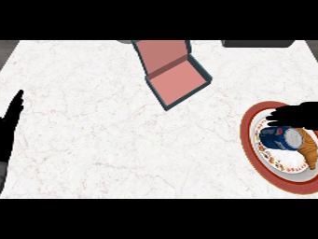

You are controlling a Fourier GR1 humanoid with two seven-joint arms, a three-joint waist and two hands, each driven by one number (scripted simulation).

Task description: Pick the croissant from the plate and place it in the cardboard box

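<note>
A red-rimmed plate lies at the right of the marble counter. On it rests a golden croissant, next to a blue can lying on its side. My right hand hovers over the plate's far part with fingers stretched leftward, open, holding nothing and hiding part of the plate. The open box, pink inside with dark teal walls, sits at the counter's far middle. My left hand rests open at the left edge, fingers up.
A dark object shows at the far right edge of the counter. A grey round thing peeks out behind the box. Bare marble spreads between the box and the plate.
</note>
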